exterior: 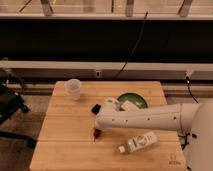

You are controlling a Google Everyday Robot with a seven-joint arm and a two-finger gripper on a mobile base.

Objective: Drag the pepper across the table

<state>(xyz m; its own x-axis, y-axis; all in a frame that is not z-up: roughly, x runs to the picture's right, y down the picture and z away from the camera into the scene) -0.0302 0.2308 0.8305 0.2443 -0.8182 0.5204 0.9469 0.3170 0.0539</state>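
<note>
White arm [145, 118] reached from the right across the counter [60, 145], its jaws [97, 131] low near the middle; whether they stood wide or narrow could not be told. Pepper [95, 134], small and dark red, was right at them, at the wood. Clear cup [73, 88] stood at far left. Green plate [136, 100] sat behind the arm. Bottle [137, 142] lay on its side near the front.
</note>
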